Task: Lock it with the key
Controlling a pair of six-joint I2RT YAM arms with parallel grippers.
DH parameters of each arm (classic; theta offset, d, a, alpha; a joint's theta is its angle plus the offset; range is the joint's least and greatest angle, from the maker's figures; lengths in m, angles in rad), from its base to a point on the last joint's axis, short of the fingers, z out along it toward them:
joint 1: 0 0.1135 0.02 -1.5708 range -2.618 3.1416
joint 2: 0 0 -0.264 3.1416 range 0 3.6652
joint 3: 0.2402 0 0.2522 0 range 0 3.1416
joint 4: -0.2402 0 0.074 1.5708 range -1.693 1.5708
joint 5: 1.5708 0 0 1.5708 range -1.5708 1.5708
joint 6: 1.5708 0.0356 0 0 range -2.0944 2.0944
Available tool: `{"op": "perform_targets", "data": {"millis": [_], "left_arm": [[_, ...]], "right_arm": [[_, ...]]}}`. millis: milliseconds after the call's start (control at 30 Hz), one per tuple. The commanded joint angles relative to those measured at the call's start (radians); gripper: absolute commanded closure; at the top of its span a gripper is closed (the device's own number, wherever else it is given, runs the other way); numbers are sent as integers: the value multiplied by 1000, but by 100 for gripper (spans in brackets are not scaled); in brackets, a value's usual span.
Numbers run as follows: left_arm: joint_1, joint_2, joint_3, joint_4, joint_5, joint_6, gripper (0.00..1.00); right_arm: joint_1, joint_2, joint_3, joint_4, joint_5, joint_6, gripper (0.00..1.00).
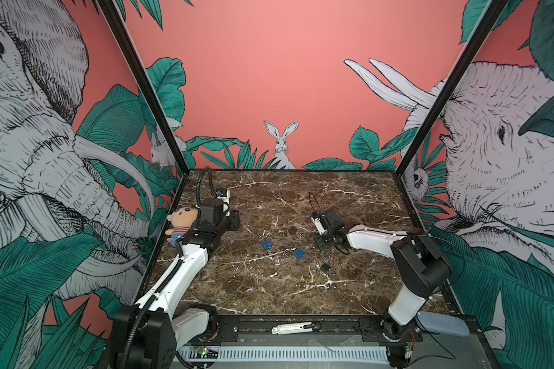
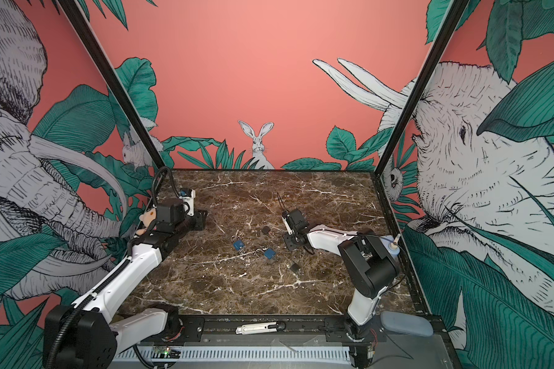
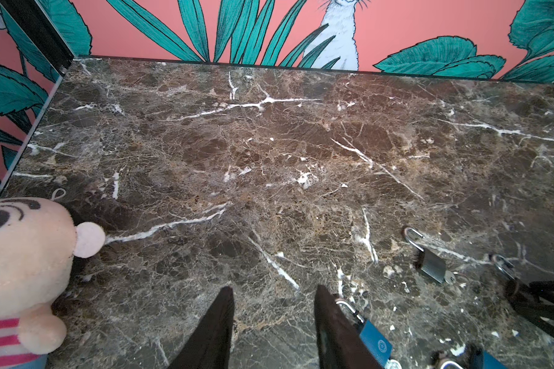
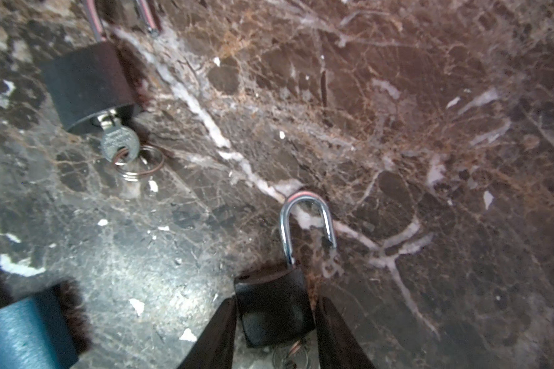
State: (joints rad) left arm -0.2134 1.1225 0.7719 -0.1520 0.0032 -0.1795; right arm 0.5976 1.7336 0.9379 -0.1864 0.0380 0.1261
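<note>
Marble tabletop (image 4: 397, 127): right fingers (image 4: 218, 335) straddle black padlock (image 4: 274, 310) body.

You have a brown, white-veined marble tabletop (image 1: 269, 287) under your left claw (image 3: 272, 289) and right claw (image 4: 275, 303), salmon walls (image 1: 269, 64) with teal leaves (image 1: 170, 83) and a rabbit (image 1: 281, 143) beyond them, elephants (image 1: 29, 127) flanking.

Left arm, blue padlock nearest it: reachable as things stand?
Likely yes. The open left gripper hangs close beside that blue padlock with nothing between them; the right gripper is off at a black padlock, not in the path.
</note>
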Motion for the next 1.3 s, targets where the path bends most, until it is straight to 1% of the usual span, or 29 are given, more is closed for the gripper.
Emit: {"op": "perform_targets", "data": {"millis": [0,367,467,533,600,700,767,833,1033,1133,1200,1267], "left_arm": [[-2,-3,23,-12,5,8,57],[-2,-7,27,-17,8,7,57],[-3,-6,27,-20,9,9,57],[-2,-6,27,-20,8,10,57],[-3,-7,26,-21,11,9,57],[-2,-7,33,-29,16,9,58],[-3,-7,39,-38,23,5,59],[-3,-3,46,-47,30,-12,61],[-19,2,55,-58,100,-58,63],[-46,0,57,-68,122,-94,64],[-77,5,57,-70,164,-119,64],[-113,15,68,-93,181,-134,65]], "right_arm": [[9,18,15,-18,20,-15,59],[9,52,36,-16,23,-22,62],[9,58,38,-18,23,-23,64],[9,60,38,-18,22,-27,69],[9,60,39,-21,21,-31,77],[10,50,38,-25,19,-34,80],[11,34,40,-29,9,-41,83],[11,8,41,-30,-15,-46,84],[23,-92,50,-79,-54,-70,87],[32,-141,60,-113,-67,-78,87],[40,-189,62,-134,-79,-80,87],[50,-220,64,-150,-90,-81,87]]}}
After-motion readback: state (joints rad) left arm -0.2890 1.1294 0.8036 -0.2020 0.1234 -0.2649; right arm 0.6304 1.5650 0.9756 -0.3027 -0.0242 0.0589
